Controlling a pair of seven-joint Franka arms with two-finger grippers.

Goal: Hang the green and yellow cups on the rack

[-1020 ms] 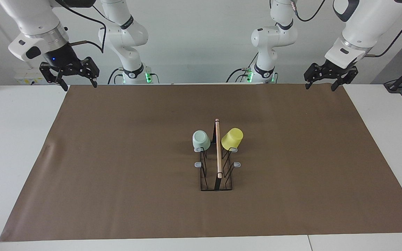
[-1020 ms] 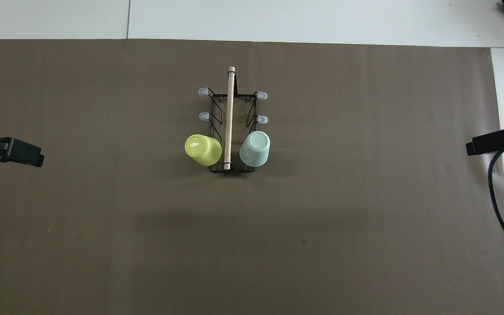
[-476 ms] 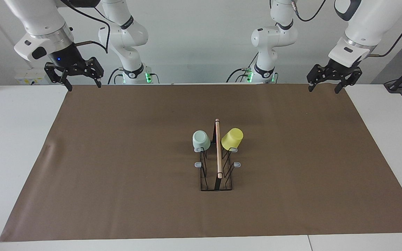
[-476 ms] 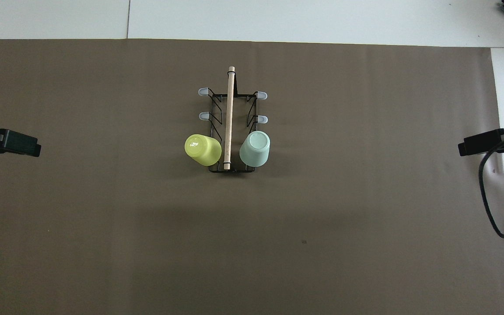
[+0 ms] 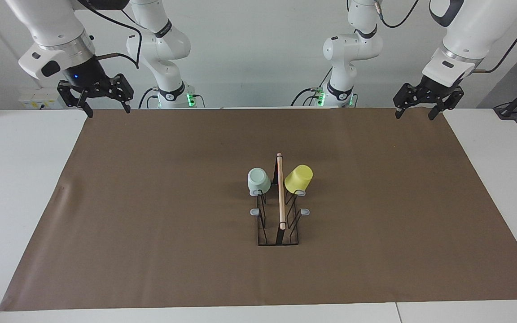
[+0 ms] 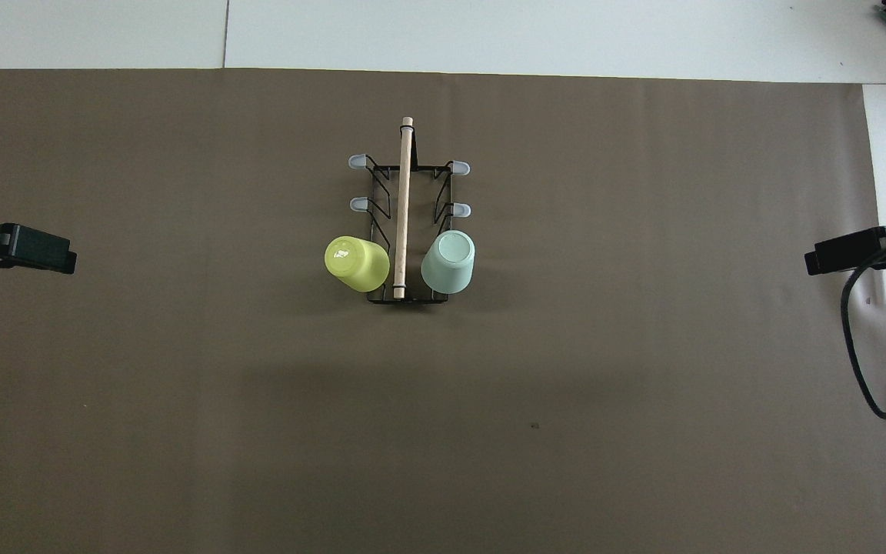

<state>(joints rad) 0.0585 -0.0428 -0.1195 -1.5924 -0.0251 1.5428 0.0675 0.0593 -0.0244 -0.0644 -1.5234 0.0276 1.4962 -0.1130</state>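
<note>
The rack (image 5: 280, 197) stands on the brown mat, above its middle in the overhead view (image 6: 404, 200). The green cup (image 5: 258, 180) hangs upside down on a peg at the rack's end nearest the robots, on the right arm's side (image 6: 448, 261). The yellow cup (image 5: 298, 178) hangs tilted on the matching peg on the left arm's side (image 6: 356, 263). My right gripper (image 5: 107, 111) is open and empty, raised over the mat's side edge at the right arm's end (image 6: 843, 252). My left gripper (image 5: 413, 115) is open and empty over the mat's other side edge.
The brown mat (image 5: 151, 202) covers most of the white table (image 5: 16, 179). Several grey-tipped pegs (image 5: 304, 211) on the rack are bare. A black cable (image 6: 862, 354) loops down from the right arm at the mat's edge.
Both grippers have shifted a little near the mat's side edges, then held still. The cups and the rack have not moved.
</note>
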